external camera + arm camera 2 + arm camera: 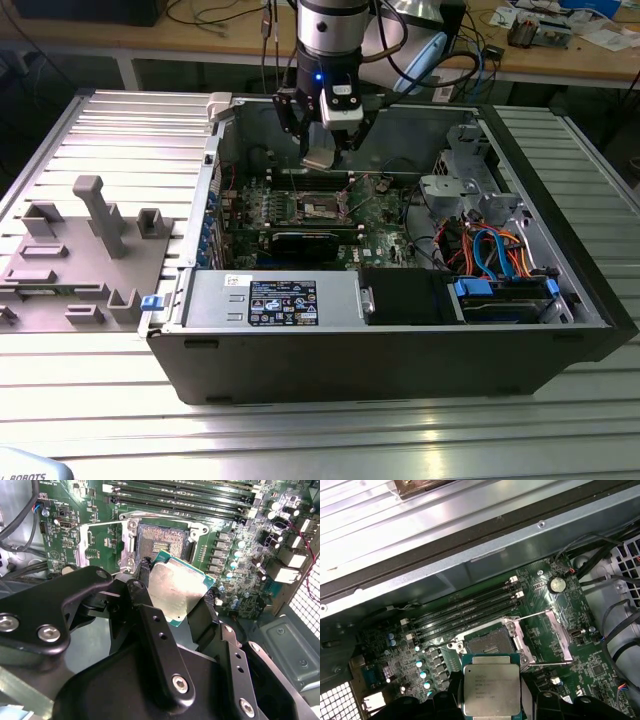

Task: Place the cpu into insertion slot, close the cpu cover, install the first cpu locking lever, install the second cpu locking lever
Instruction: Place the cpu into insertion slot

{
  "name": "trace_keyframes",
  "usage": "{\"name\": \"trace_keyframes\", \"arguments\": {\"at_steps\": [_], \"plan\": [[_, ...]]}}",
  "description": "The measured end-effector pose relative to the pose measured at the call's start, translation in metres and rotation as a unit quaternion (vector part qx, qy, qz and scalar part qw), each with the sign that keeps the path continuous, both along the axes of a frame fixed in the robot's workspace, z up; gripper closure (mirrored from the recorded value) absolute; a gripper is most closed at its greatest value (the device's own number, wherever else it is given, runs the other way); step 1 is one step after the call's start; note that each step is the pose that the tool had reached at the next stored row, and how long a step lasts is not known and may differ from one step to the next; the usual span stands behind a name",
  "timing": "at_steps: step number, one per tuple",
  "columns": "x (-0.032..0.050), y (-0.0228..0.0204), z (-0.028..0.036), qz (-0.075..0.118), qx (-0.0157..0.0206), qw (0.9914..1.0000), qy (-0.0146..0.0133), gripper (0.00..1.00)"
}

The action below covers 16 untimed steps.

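My gripper hangs over the open computer case, shut on the cpu, a silvery square chip with a green edge. In both wrist views the cpu sits between black fingers, held above and just short of the insertion slot. The slot is bare, its dark contact field showing. The cpu cover stands swung open beside the slot. Two thin metal locking levers are raised along the cover's edges.
The green motherboard lies in the case with long black memory slots beside the socket. A labelled power supply sits left of centre, and a drive cage and blue and orange cables crowd the exterior view's right. A grey fixture stands left of the case.
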<state>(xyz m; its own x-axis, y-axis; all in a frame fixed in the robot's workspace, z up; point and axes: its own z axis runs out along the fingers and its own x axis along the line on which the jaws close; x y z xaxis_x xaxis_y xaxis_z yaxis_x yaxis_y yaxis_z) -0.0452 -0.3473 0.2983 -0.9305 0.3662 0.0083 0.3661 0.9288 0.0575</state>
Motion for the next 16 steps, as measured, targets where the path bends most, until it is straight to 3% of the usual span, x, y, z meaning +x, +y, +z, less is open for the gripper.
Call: {"name": "trace_keyframes", "arguments": {"at_steps": [16], "plan": [[0.0000,0.0000,-0.0015,-0.005,-0.0038,0.99998,0.0000,0.45]]}}
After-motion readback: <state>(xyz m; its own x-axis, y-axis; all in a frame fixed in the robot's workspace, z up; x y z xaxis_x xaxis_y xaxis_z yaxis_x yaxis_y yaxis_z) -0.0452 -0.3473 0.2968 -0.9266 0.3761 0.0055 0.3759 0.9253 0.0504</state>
